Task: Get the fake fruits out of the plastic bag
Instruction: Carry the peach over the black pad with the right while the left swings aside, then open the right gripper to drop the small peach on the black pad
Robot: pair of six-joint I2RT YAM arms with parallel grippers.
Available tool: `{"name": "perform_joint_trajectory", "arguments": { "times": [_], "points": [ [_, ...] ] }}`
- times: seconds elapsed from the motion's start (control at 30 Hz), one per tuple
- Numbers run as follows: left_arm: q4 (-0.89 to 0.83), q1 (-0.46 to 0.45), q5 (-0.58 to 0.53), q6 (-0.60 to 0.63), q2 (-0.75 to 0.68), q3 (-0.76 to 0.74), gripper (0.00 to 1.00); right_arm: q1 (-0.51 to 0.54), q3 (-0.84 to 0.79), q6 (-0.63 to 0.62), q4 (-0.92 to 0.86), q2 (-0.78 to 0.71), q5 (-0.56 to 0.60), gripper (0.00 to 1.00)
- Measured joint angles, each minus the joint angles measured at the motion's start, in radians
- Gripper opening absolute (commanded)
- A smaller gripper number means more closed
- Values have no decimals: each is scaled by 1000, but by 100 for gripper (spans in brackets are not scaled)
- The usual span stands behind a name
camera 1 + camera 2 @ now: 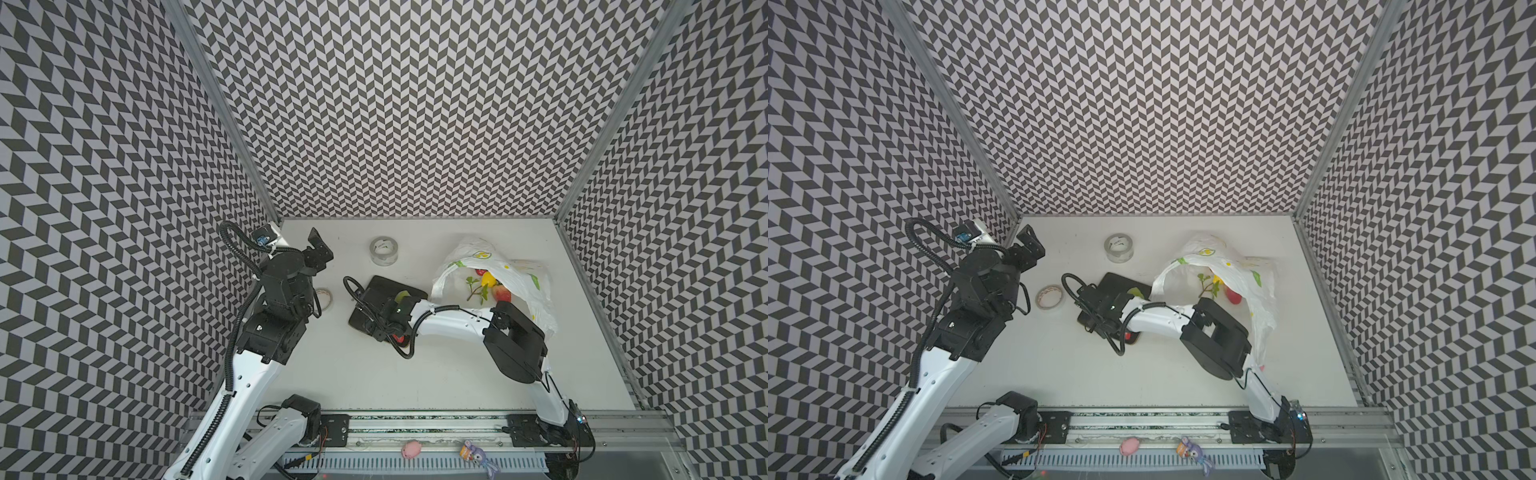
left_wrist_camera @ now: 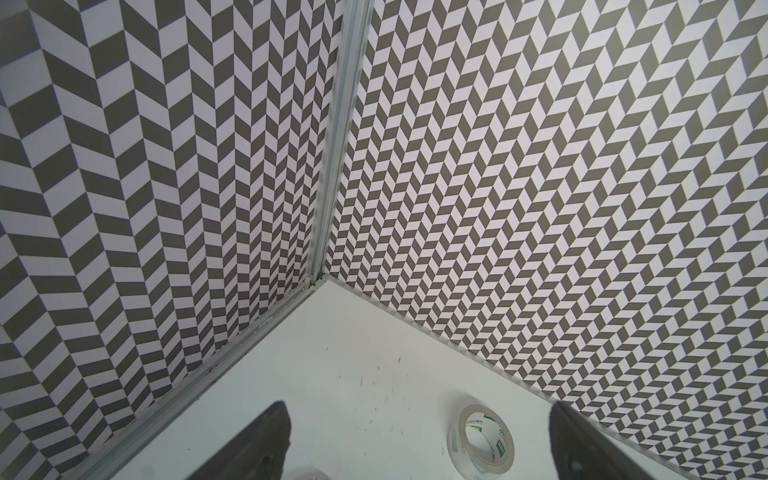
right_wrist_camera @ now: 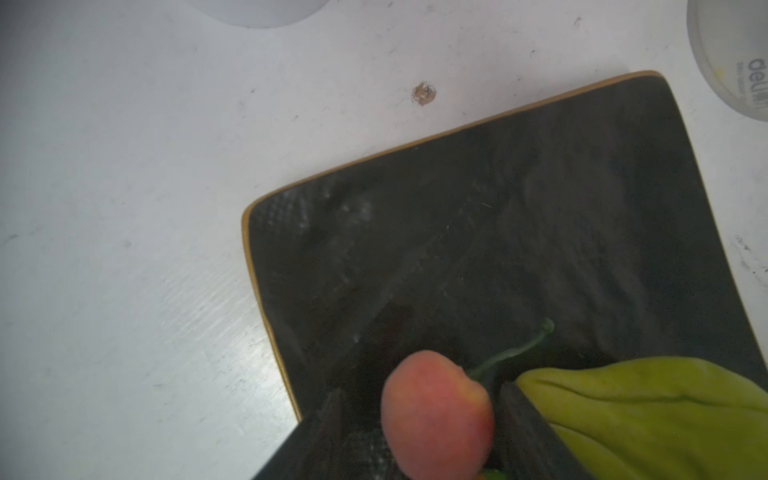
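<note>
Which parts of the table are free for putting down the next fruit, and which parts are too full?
Free: the wide front strip of the table, in front of the black board, and the rear strip between the clear tape roll and the plastic bag. Crowded: that board, where the right gripper is around a peach.

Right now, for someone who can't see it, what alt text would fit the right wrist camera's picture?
A pinkish peach sits between the dark fingers of the right gripper, a gap on one side, over a black board on a white table. A green fruit lies beside it on the board; a tape roll shows in a corner.
</note>
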Motion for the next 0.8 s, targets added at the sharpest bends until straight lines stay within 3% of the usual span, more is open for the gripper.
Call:
{"name": "perform_joint_trajectory", "arguments": {
  "times": [0.3, 0.53, 0.7, 0.8],
  "points": [
    [0, 0, 4, 0, 9, -1, 100, 11, -1, -14, 12, -58, 2, 75],
    [22, 1, 117, -7, 53, 34, 97, 45, -70, -16, 58, -380, 20, 72],
    [78, 1, 258, 5, 85, 52, 95, 87, -163, 47, 95, -620, 72, 64],
    [103, -10, 360, 29, 105, 51, 96, 107, -265, 136, 82, -745, 121, 51]
  ]
}}
